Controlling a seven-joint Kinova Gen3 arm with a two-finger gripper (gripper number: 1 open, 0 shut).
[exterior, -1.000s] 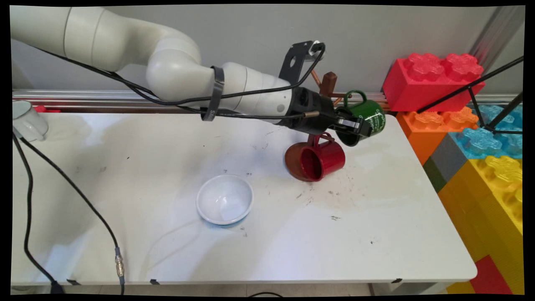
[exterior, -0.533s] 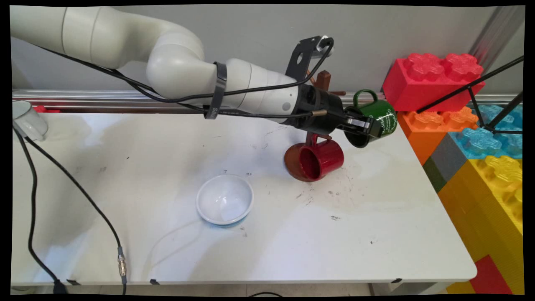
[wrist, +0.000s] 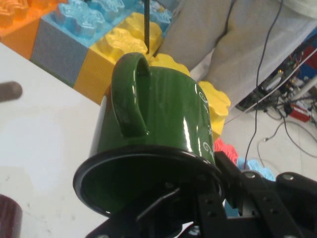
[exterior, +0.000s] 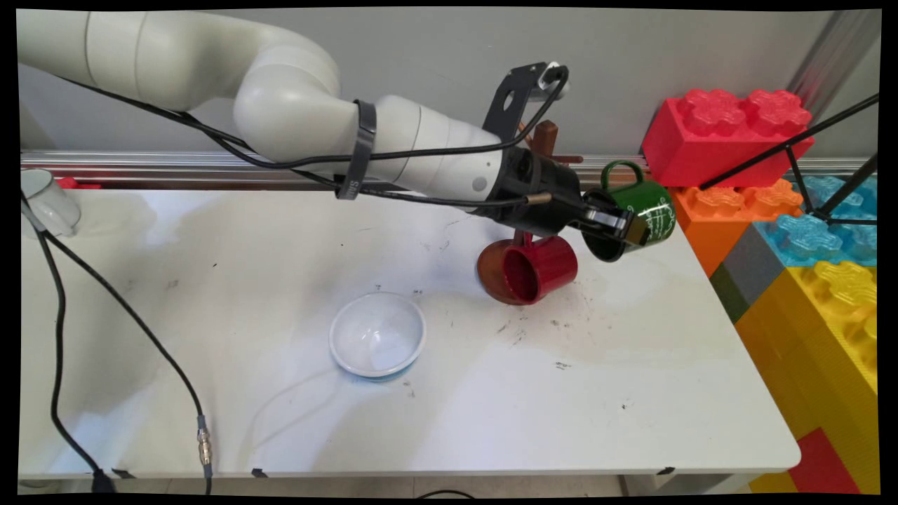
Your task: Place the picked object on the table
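**Green mug held off the table by its rim**

Main view. The gripper [exterior: 617, 228] has its two fingers closed on the rim of a green mug [exterior: 642, 214], one finger inside the mouth and one outside. The mug hangs clear of the white table [exterior: 491, 407], tipped on its side with the dark mouth facing left, toward the gripper, its handle on top and white lettering on its wall. Taking the green mug as the landmark: just below and left of it a red mug [exterior: 537, 270] hangs on its side from a brown mug tree [exterior: 546, 137], whose round base sits on the table under the red mug and whose post rises behind the wrist. Farther left and nearer the camera a white bowl [exterior: 377, 335] stands upright on the table, well apart from the mug. To the mug's right, beyond the table's edge, is a stack of giant toy bricks [exterior: 729, 126], red on top, then orange, blue and yellow. Far to the left, at the table's back corner, a white cup [exterior: 45, 200] shows partly.

Hand view. The green mug [wrist: 158, 124] fills the middle, handle toward the camera, its black-rimmed mouth low in the picture. The black fingers [wrist: 208, 213] pinch the rim at the bottom right. Behind the mug lie the yellow, blue and orange toy bricks [wrist: 124, 39]; the table [wrist: 39, 139] spreads to its left.
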